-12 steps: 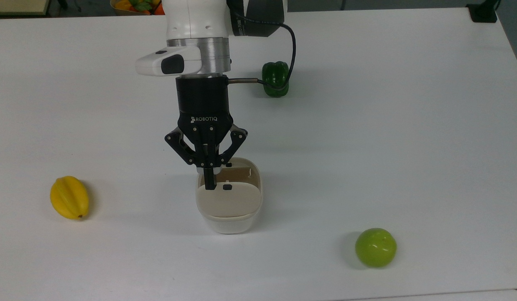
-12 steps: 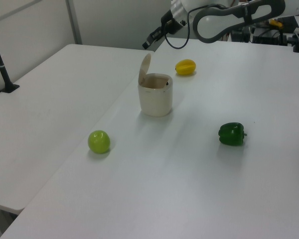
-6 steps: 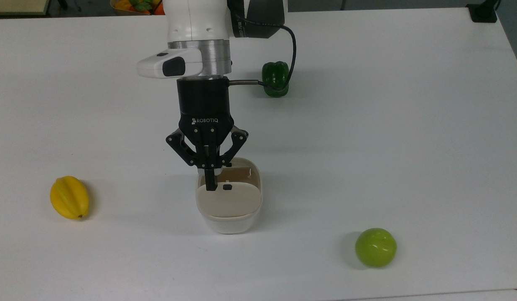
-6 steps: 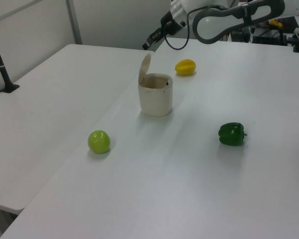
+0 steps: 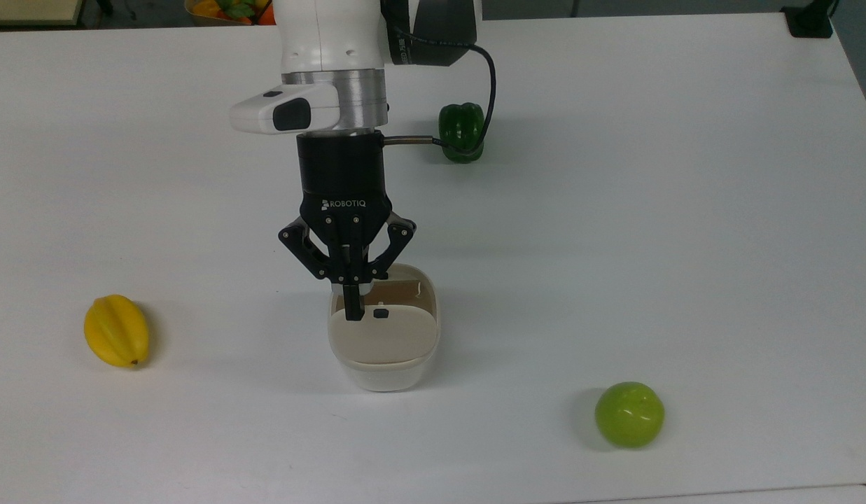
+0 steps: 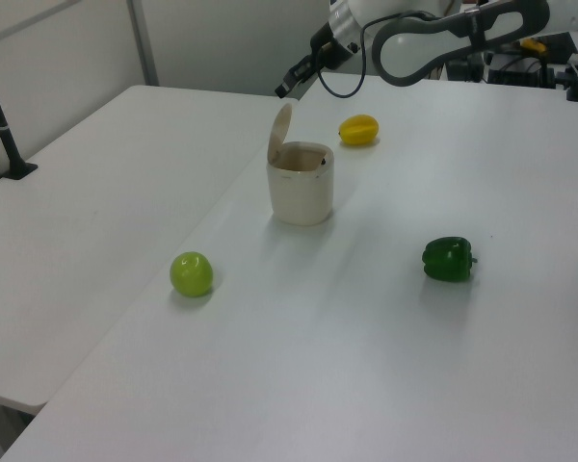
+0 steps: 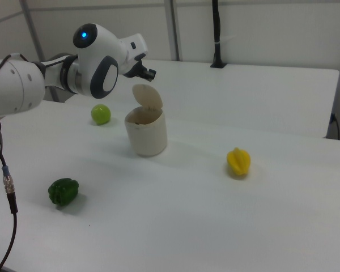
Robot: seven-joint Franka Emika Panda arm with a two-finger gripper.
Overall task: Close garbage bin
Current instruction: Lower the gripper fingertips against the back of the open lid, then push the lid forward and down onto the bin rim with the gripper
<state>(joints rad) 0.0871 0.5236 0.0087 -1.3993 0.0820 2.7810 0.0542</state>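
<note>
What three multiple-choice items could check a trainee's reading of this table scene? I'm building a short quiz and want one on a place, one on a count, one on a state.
1. In the top view, where is the yellow fruit relative to the bin?
A. To the top view's left
B. To the top view's right
C. Inside it

2. How many green items lie on the table?
A. One
B. Two
C. Three

3. What state is the bin's lid in?
A. Shut flat
B. Lying on the table
C. Standing open

Answers:
1. A: the yellow fruit lies far to the top view's left of the bin.
2. B: a green pepper and a green apple.
3. C: in the left view the lid rises above the rim, with the gripper above it.
</note>
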